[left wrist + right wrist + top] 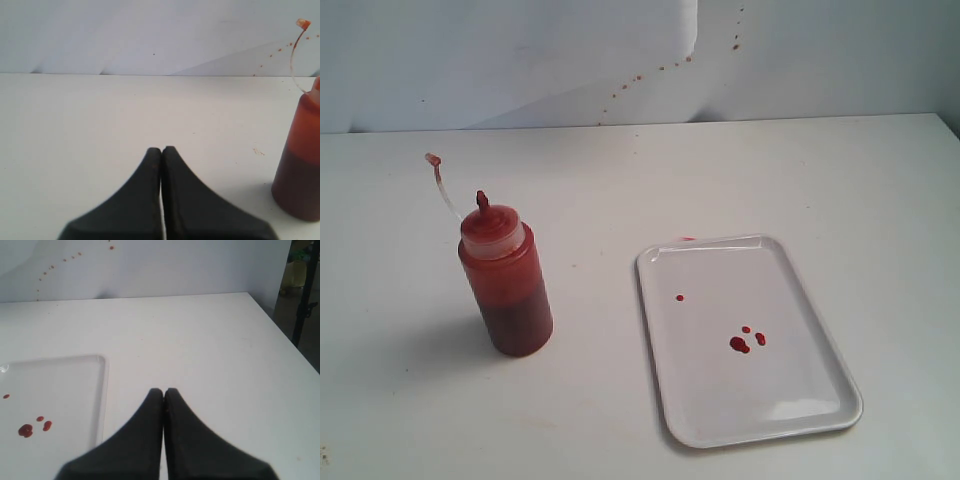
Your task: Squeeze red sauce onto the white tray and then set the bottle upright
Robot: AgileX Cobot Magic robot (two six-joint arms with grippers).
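The bottle stands upright on the table at the left, red showing through its wall, nozzle up and its tethered tip cap hanging free. The white tray lies flat to its right with a few small drops of red sauce on it. Neither arm shows in the exterior view. My left gripper is shut on nothing, with the bottle off to one side of it. My right gripper is shut and empty, beside the tray's rim; the red sauce drops show there too.
Red splatter marks dot the white back wall. A single stray drop sits apart on the tray. The table's right edge shows in the right wrist view, with dark stands beyond it.
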